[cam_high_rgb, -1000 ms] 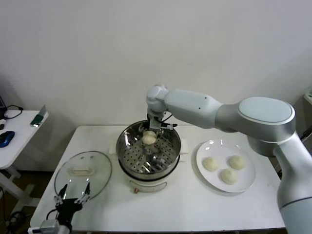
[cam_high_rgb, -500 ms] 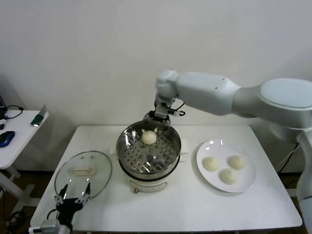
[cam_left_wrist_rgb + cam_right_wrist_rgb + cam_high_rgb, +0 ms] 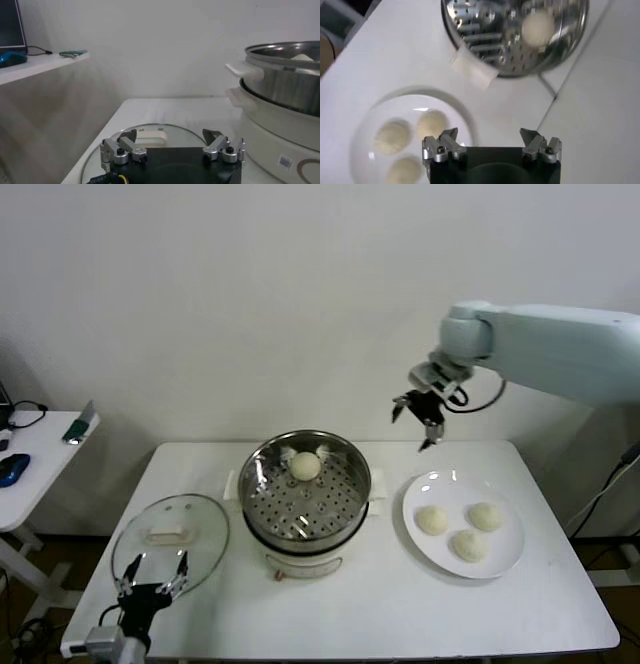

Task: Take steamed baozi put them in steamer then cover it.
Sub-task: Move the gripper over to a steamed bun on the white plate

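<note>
head view: the right gripper (image 3: 421, 422) hangs in the air above the far edge of the white table (image 3: 380, 614), between the steamer (image 3: 305, 489) and the white plate (image 3: 505, 559), its fingers spread wide and holding nothing. one steamed baozi (image 3: 305, 466) lies on the perforated tray inside the steamer, toward the far side. three more baozi (image 3: 433, 520) sit close together on the plate, to the right of the steamer. the glass cover (image 3: 170, 540) lies flat on the table just left of the steamer, handle up. the left gripper (image 3: 150, 586) rests low at the near left corner, over the cover's near rim, fingers apart and empty; whether it touches the glass is unclear. right wrist view: open fingers (image 3: 445, 144) above the plate and steamer.
</note>
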Tool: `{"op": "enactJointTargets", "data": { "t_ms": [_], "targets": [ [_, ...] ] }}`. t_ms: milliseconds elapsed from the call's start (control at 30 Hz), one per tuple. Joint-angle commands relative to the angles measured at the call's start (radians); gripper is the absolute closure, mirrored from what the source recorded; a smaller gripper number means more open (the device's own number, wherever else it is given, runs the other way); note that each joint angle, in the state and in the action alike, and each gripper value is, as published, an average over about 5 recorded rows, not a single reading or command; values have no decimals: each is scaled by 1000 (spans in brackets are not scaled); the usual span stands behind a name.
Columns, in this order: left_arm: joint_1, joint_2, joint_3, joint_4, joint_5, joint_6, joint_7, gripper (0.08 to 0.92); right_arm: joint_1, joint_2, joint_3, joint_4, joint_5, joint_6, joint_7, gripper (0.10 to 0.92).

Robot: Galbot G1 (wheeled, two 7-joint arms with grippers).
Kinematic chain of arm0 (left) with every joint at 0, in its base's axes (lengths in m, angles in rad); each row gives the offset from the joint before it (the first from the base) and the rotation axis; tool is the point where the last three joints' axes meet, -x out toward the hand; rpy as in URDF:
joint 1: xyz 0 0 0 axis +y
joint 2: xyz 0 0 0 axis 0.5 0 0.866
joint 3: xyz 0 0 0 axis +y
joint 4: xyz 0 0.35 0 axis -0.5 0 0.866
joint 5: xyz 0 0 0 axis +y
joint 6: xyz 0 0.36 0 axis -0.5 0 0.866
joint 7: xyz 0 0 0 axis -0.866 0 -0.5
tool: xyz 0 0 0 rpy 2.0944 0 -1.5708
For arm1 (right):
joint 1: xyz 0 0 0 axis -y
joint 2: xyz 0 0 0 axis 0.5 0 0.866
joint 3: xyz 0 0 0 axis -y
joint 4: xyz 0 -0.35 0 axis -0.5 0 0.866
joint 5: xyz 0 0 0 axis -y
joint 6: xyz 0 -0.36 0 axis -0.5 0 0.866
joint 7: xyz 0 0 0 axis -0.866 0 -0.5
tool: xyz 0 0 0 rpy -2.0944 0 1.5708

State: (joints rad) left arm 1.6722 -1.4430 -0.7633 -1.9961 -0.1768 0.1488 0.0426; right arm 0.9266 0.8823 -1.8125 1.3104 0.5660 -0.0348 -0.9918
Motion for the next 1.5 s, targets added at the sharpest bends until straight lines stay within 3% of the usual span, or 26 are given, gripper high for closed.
{"op": "enactJointTargets", "data": {
  "t_ms": [33,333,800,1500],
  "targets": [
    [-5,1,0,5,-1,-1,0,177,2,-213,-95,162,75,-255,70,203],
    [-6,0,1,9,3,-2,0,177,-219,-231,35,117,2,-311,135,203],
    [7,-6,-4,11,11,-8,-1,177,-493,-130,263,-53,-104,-311,149,203],
    [7,-6,-7,21,16,-10,-1,177,-628,-29,375,-195,-148,-304,171,203]
  ]
}}
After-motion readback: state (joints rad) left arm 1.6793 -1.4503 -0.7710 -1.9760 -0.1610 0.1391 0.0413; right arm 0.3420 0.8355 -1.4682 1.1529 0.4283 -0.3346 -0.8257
